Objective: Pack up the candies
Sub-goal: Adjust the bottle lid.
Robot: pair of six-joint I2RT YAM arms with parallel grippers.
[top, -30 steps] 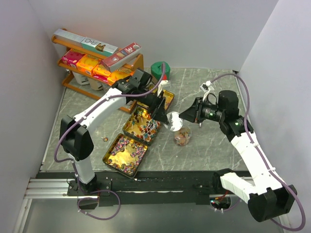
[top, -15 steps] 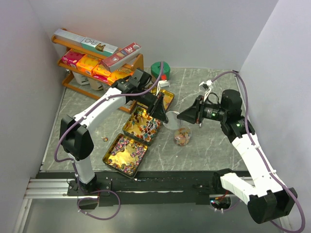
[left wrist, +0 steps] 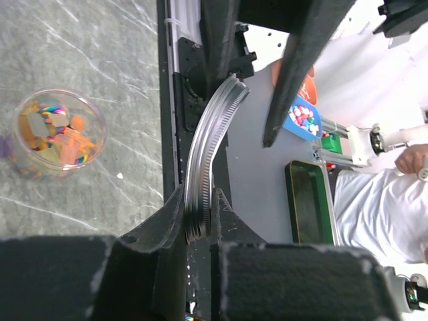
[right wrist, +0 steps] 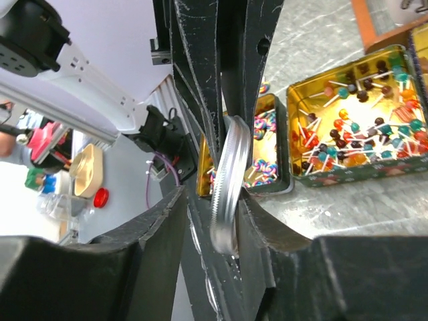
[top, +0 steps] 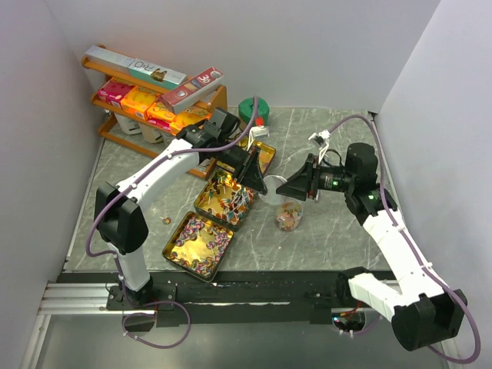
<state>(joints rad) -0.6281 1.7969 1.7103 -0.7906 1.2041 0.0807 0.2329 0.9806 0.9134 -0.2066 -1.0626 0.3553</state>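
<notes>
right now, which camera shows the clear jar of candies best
The left wrist view: the clear jar is close, seen from above, open-topped, the candies inside plain. The top external view shows the jar small and distant. The right wrist view does not show it.

Three tins [top: 175,231] of candies [top: 201,240], one jar [top: 289,217], one lid [right wrist: 226,187], perhaps six boxes [top: 141,98].

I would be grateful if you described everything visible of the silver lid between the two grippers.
The silver lid is a round, metal-looking cap with a ribbed rim, seen edge-on in both wrist views. It is held roughly flat above the table, near the clear jar. The left gripper is clamped across it; the fingers of the right gripper flank it, their hold unclear.
</notes>
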